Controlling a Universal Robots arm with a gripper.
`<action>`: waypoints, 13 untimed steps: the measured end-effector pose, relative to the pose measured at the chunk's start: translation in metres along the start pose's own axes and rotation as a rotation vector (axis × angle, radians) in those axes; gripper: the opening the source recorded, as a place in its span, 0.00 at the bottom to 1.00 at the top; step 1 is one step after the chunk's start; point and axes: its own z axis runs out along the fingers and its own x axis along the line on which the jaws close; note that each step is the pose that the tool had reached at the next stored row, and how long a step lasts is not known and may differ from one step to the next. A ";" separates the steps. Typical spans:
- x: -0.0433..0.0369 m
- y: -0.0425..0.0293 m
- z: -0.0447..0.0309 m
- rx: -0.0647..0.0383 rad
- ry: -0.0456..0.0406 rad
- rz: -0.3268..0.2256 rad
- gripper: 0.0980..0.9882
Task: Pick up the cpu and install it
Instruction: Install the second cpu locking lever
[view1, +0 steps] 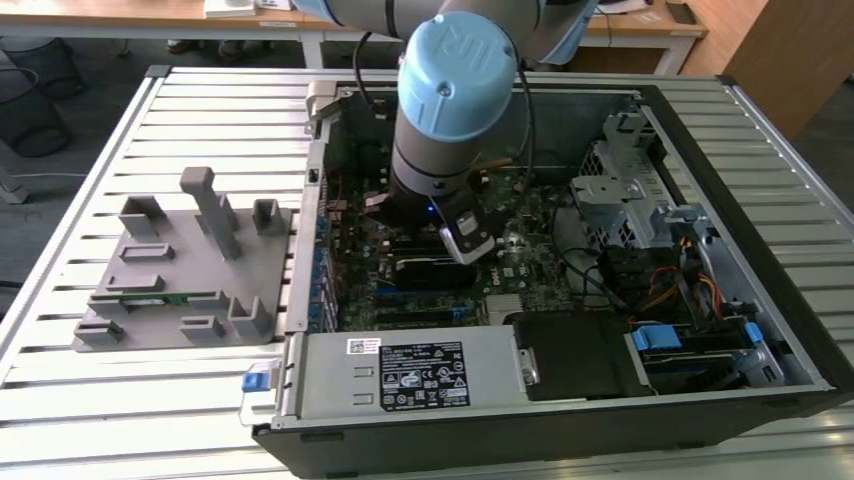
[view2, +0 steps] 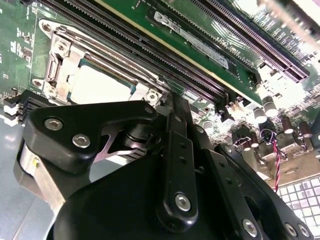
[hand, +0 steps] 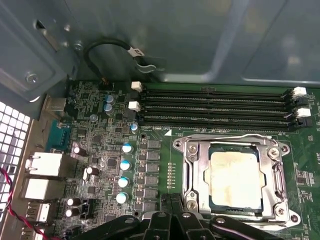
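Your cpu (hand: 236, 180) sits seated inside the metal socket frame (hand: 189, 172) on the motherboard (hand: 100, 165); your gripper (hand: 172, 197) hovers just beside it, jaws together, holding nothing.

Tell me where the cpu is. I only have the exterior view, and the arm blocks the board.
Observer: In the first wrist view the cpu lies flat in the socket on the motherboard, pale top up.
Operator: Socket frame latched?
Observer: The metal frame borders the chip on all sides. I cannot tell whether it is latched.
Operator: Gripper on the chip?
Observer: The gripper sits just beside the socket, and the chip's top shows uncovered.
Operator: Anything crowding that socket?
Observer: A row of blue-topped capacitors stands along one side, apart from the frame.
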 end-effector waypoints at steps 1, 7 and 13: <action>0.0001 0.0002 0.0001 0.000 0.0000 0.000 0.02; 0.0008 -0.0002 0.0019 0.001 0.0005 0.000 0.02; 0.0007 -0.0005 0.0031 0.000 0.0000 0.000 0.02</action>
